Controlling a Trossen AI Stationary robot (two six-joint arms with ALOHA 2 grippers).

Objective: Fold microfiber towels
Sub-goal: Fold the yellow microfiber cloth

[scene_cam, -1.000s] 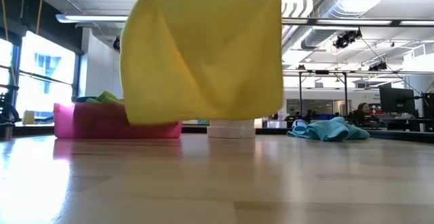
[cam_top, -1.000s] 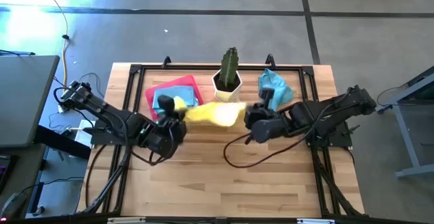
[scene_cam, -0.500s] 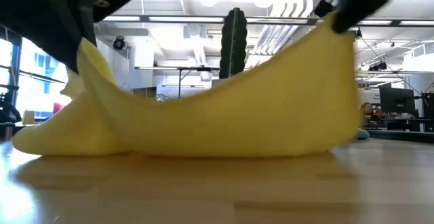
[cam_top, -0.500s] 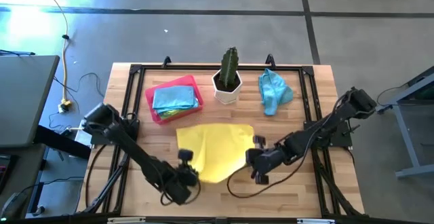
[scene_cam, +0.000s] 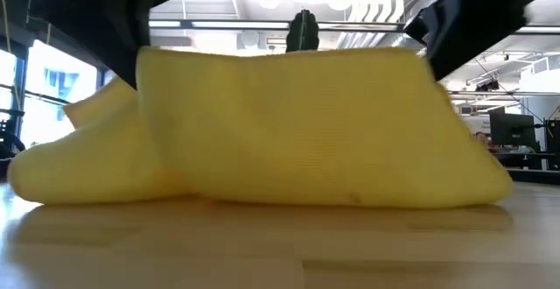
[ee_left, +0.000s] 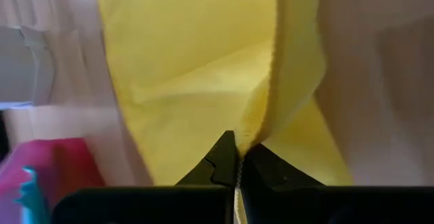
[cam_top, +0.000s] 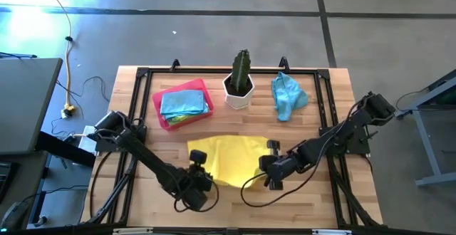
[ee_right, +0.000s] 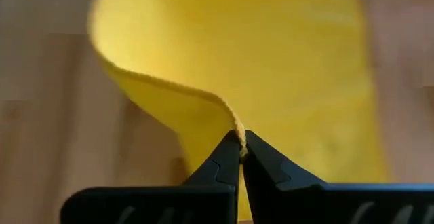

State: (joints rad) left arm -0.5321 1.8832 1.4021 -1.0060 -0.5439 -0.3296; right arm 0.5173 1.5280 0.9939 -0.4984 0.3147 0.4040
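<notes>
A yellow microfiber towel (cam_top: 229,157) lies in the middle of the table. Its far part rests on the wood and its near edge is held up between my two grippers. My left gripper (cam_top: 199,166) is shut on the towel's near left corner. My right gripper (cam_top: 270,163) is shut on its near right corner. In the low view the towel (scene_cam: 289,131) stands as a wide yellow sheet between the left gripper (scene_cam: 144,57) and the right gripper (scene_cam: 424,52). My left gripper pinches the yellow towel's edge (ee_left: 252,137) at its near left corner between the two fingertips. The corner is lifted and the cloth runs away from the fingers down to the table. My right gripper pinches the towel's hemmed edge (ee_right: 234,125) at its near right corner between the two fingertips. The corner is lifted clear and the edge curves away; the cloth beyond lies on the table.
A pink tray (cam_top: 162,112) at the far left holds light blue and green towels (cam_top: 184,102). A potted cactus (cam_top: 240,84) stands at the far middle, and a crumpled light blue towel (cam_top: 287,95) lies at the far right. Bare wood shows along the near edge.
Both grippers have gone down and toward the table's near edge with the yellow towel. It hung free below them over the far middle of the table. Now its far part lies spread on the wood, and its near edge is raised level between the shut grippers.
</notes>
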